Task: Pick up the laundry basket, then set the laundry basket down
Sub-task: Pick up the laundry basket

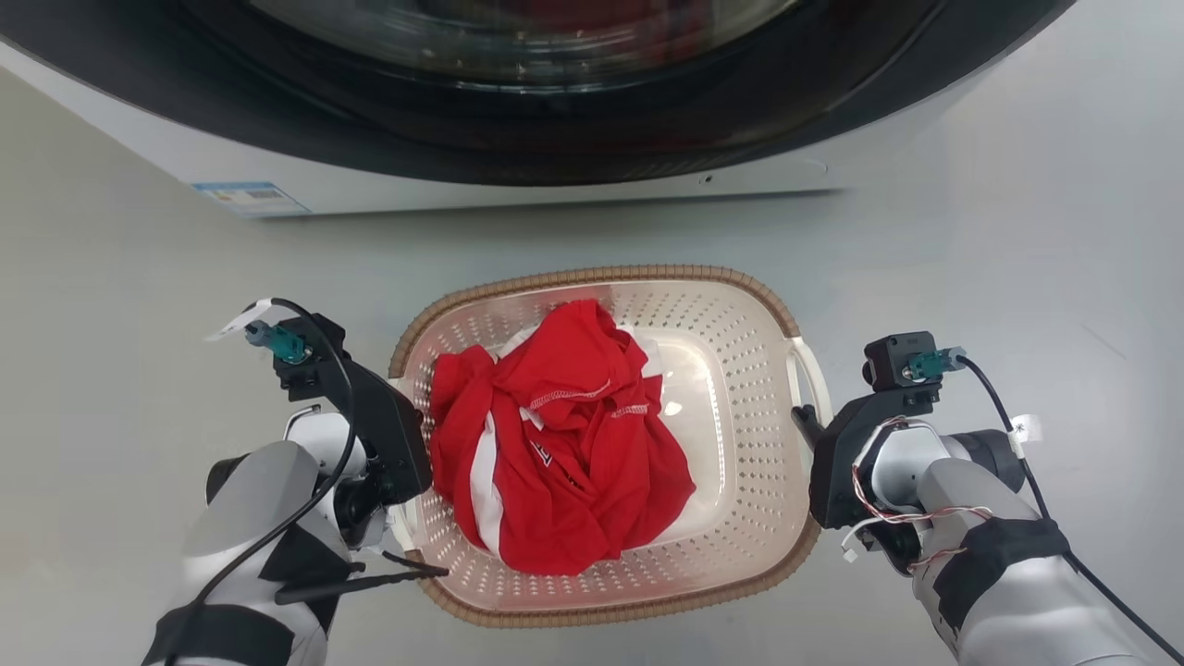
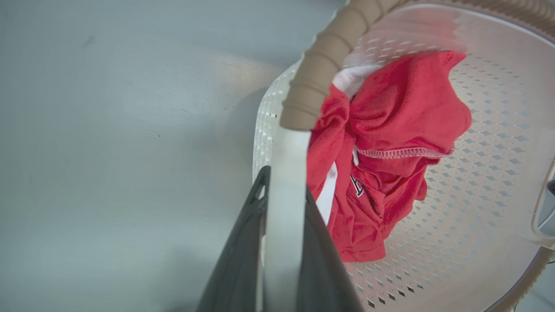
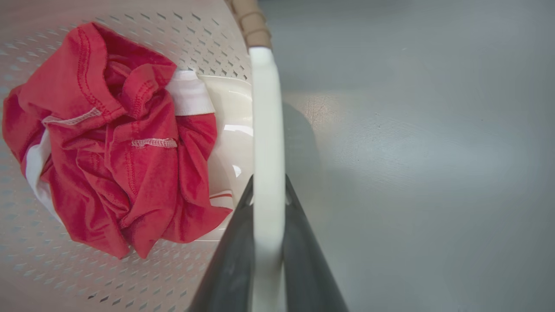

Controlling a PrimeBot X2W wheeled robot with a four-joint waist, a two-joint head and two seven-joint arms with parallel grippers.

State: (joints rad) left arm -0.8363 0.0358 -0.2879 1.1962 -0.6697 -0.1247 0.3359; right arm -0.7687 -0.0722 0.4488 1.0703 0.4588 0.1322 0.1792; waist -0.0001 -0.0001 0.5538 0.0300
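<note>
Laundry basket (image 1: 740, 444) (1 red garment (image 1: 564, 444) inside) close before washing machine (image 1: 518, 190).

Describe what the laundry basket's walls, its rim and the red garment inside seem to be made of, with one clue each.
The laundry basket walls look like moulded plastic, cream-white, slightly glossy: even punched holes. Its rim seems brown plastic moulded as weave; real wicker cannot be ruled out. The red garment is soft matte fabric: creases, stitched hems.
</note>
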